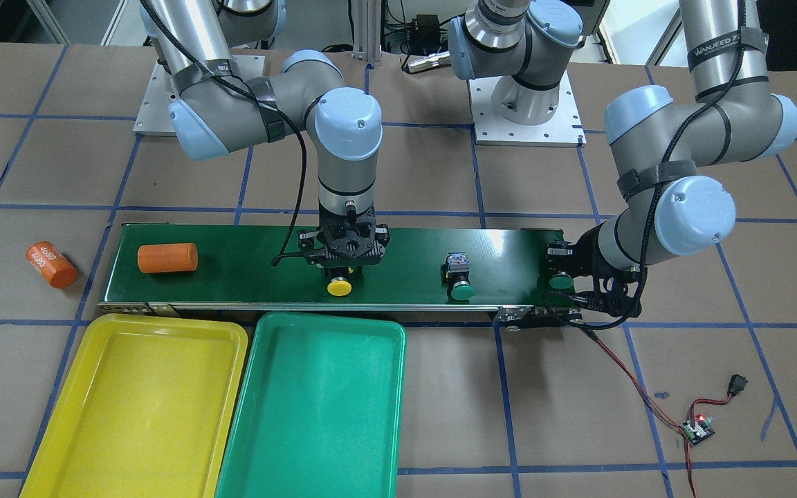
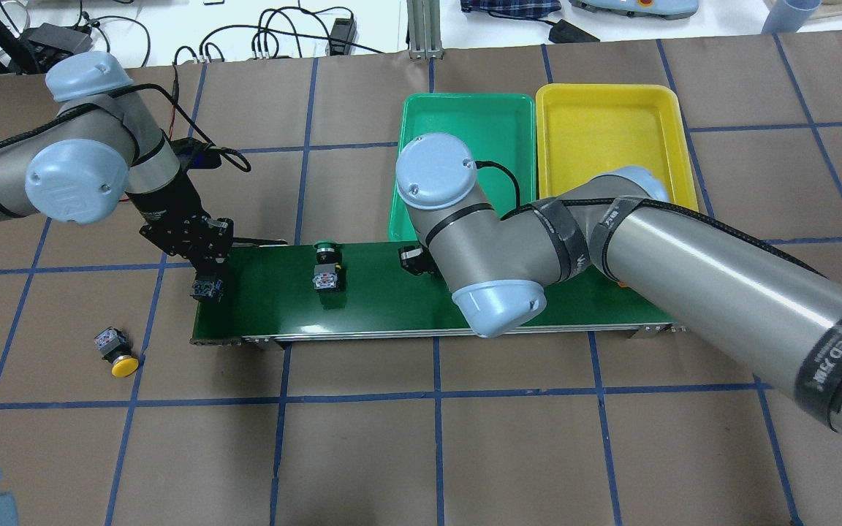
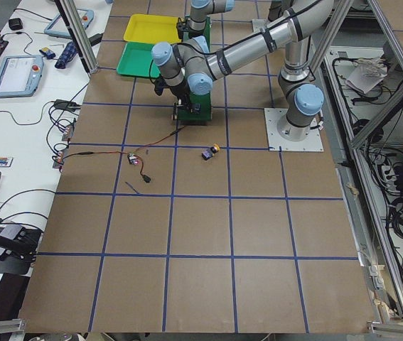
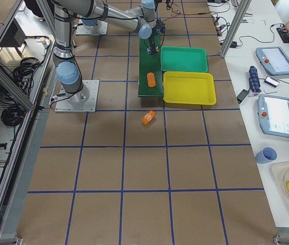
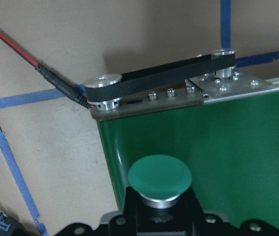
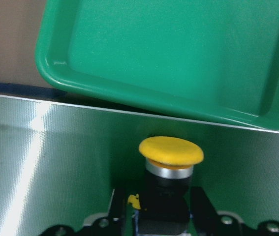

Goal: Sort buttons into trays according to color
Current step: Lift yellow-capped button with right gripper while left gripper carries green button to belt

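My left gripper (image 1: 568, 277) is shut on a green button (image 5: 160, 177) at the left end of the conveyor belt (image 1: 246, 256). Its grey-blue block (image 2: 207, 288) shows under the fingers in the overhead view. My right gripper (image 1: 346, 254) is closing on a yellow button (image 6: 171, 152) near the belt's middle, at the edge beside the green tray (image 1: 315, 408). A second green button (image 1: 459, 277) lies loose on the belt between the grippers. Another yellow button (image 2: 118, 354) lies on the table off the belt's left end. The yellow tray (image 1: 135, 401) stands next to the green one; both hold nothing.
An orange cylinder (image 1: 167, 258) lies on the belt's right end and another (image 1: 51, 264) on the table beyond it. A small controller board (image 1: 697, 429) with red wires sits near the belt's left end, by the drive pulleys (image 5: 159, 83).
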